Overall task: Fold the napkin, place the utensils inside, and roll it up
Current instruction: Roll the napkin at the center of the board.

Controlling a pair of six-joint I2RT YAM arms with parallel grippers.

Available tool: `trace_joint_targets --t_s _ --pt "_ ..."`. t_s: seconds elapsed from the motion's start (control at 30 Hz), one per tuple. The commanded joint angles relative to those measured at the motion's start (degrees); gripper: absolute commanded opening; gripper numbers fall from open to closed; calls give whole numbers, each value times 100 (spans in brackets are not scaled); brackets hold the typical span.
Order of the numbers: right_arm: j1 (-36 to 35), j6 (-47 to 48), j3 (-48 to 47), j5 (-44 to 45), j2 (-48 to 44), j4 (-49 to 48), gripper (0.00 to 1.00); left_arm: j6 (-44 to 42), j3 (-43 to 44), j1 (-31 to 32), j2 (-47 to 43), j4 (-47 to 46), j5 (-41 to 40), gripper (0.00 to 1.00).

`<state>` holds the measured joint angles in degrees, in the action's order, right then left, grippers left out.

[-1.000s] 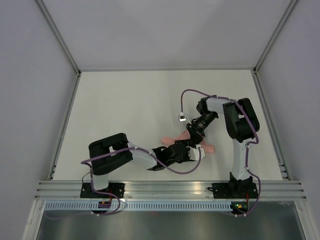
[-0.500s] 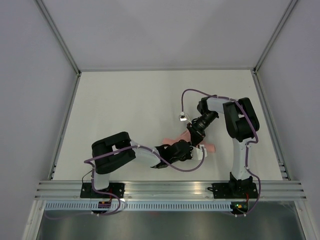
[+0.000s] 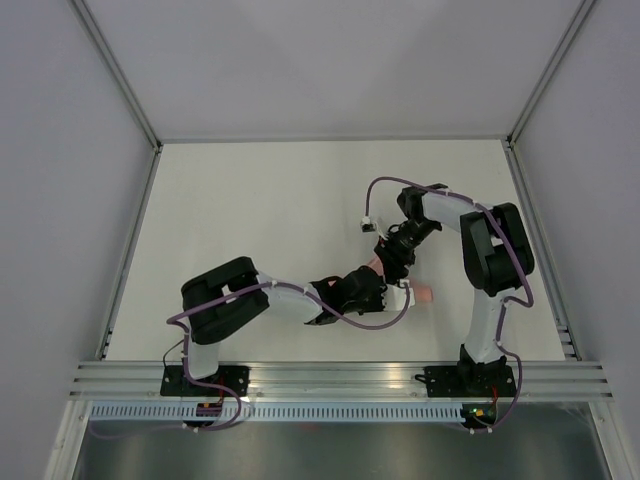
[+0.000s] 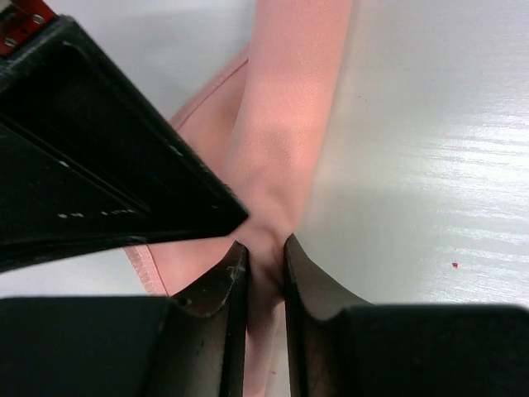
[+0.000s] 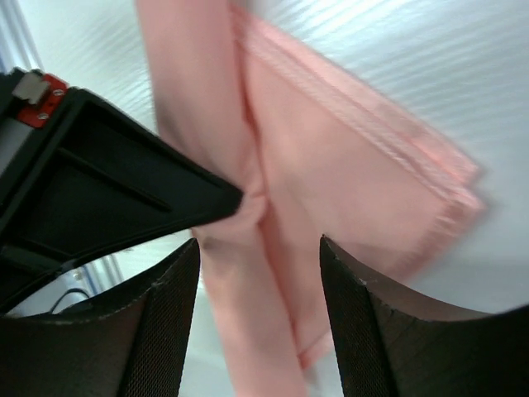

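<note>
From overhead: left claw [image 3: 372, 288] and right claw [image 3: 388, 266] nose to nose above the white tabletop [image 3: 250, 220], with the right one just beyond the left. Only scraps of pink showing around them. One end of the napkin [image 3: 424, 294] poking out just to the right of the left claw, flat on the surface. Another sliver close beside the right claw.

At the left claw [image 4: 264, 258]: jaws nearly together, clamped on a bunched ridge of the napkin [image 4: 291, 124]. Salmon-pink cloth squeezed thin between the two dark fingertips [image 4: 220, 298], then widening away from them into a long folded band. Just off to this claw's left and almost touching the cloth, a broad black wedge belonging to the right claw.

At the right claw [image 5: 259, 241]: jaws well apart, gripping nothing. Napkin [image 5: 331, 182] lying lengthwise in the gap, its layered hemmed edges fanned out toward the right-hand finger [image 5: 364, 331]. Pinched waist of the cloth directly ahead of the gap, held there under the black tip of the left claw, coming in from the left. Slight blur here; contact of pads with fabric impossible to judge.
</note>
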<state>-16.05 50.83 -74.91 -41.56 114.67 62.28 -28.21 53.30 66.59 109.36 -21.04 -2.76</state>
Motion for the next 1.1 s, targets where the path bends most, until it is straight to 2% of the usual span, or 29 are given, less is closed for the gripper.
trace_joint_targets --t_s 0.0,0.2,0.33,0.43,0.5,0.6,0.9,1.07 --pt "146 -310 -120 553 -278 -867 66 544 -39 -23 252 943 681 2" --pt "524 -653 -296 404 -630 -1033 67 833 189 -251 270 1382 1120 2" --pt "1094 -732 -261 88 -1042 -1165 67 1106 505 -576 331 1751 1856 2" --pt "1550 -689 -77 -149 -1419 -1349 67 1230 822 -813 498 2164 2235 2" --pt "1919 -619 283 -256 -1849 -1656 67 1326 1180 -989 647 2698 2525 2" --pt "2106 -390 977 -379 -2543 -2077 67 1458 1646 -1209 963 3270 3035 2" --pt "2063 322 3052 -512 -4426 -3071 73 1836 2702 -1833 1755 4414 4275 2" --pt "1168 183 3772 138 -5077 -3677 74 1924 3037 -2000 2089 4862 4723 2"
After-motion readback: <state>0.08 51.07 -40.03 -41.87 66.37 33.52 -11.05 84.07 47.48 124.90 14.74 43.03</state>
